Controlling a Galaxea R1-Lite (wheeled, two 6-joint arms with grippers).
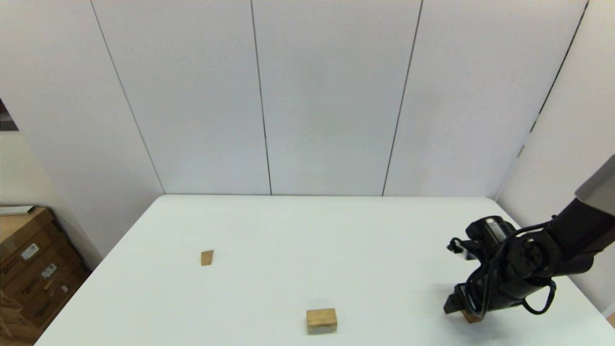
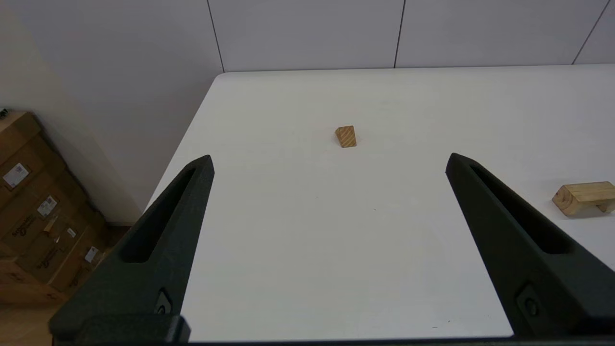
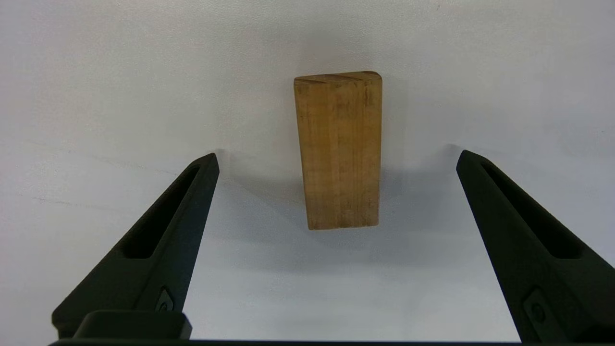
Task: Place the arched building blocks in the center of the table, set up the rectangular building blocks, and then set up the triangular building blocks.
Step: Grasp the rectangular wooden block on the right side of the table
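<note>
**Right pincer over plank, fingers apart**

Cardboard boxes (image 1: 33, 269) sit on the floor off the desk's (image 1: 307, 230) left edge. Triangular block (image 1: 207, 257) lies left of centre; arched block (image 1: 321, 320) rests near the front edge, mid-desk. Nothing lies between them. Right pincer (image 3: 336, 156) hangs low over the rectangular block (image 3: 338, 149), lying flat at front right; fingers wide apart, straddling it, not touching. Left pincer (image 2: 329, 161) is spread wide, holding nothing, facing the wedge.
</note>
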